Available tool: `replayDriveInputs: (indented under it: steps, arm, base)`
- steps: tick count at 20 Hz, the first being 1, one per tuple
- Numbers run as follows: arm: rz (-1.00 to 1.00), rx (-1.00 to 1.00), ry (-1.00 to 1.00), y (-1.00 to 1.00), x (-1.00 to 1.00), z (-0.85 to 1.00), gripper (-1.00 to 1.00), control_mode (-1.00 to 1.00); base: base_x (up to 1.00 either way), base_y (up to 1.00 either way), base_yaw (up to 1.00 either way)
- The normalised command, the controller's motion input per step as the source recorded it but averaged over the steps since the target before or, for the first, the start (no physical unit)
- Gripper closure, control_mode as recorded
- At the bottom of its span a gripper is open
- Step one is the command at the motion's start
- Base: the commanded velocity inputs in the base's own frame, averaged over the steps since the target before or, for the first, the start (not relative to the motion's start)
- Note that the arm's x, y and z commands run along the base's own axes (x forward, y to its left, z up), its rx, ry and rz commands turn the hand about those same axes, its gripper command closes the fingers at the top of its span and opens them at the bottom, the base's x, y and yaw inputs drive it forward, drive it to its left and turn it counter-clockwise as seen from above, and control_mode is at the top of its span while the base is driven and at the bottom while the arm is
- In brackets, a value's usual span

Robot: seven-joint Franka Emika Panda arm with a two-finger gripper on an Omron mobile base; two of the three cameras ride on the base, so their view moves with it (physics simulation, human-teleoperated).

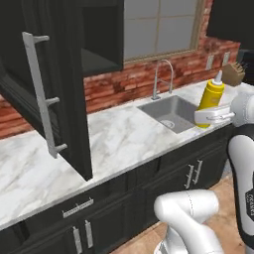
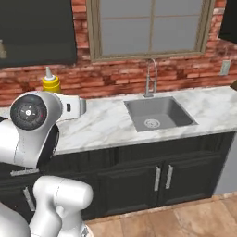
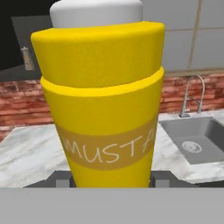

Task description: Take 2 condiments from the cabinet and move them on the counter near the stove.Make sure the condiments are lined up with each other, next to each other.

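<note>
The jaws grip the yellow squeeze bottle (image 3: 103,105) low on its body, 1 dark fingertip (image 3: 61,178) at each side of its base. In the left base view the bottle (image 1: 211,101) is held upright in the air above the marble surface (image 1: 119,139), beside the steel sink (image 1: 171,113). The black cabinet door (image 1: 59,89) stands open. A small tan shaker jar (image 3: 27,58) sits on the cabinet shelf behind.

Open cabinet door (image 1: 59,99) over bare counter (image 1: 124,139)
</note>
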Motion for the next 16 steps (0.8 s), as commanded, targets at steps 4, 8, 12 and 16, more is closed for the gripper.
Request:
replayDriveInputs:
  steps: [4,8,12,16]
  arm:
    - [0.00,0.00,0.00,0.00,0.00,0.00,1.00,1.00]
    - [0.00,0.00,0.00,0.00,0.00,0.00,1.00,1.00]
    - [0.00,0.00,0.00,0.00,0.00,0.00,1.00,1.00]
    - [0.00,0.00,0.00,0.00,0.00,0.00,1.00,1.00]
  base:
    - [-0.02,-0.67,-0.51]
    - [-0.03,-0.74,-0.53]
    - [-0.01,-0.78,-0.55]
    - [-0.01,-0.81,-0.54]
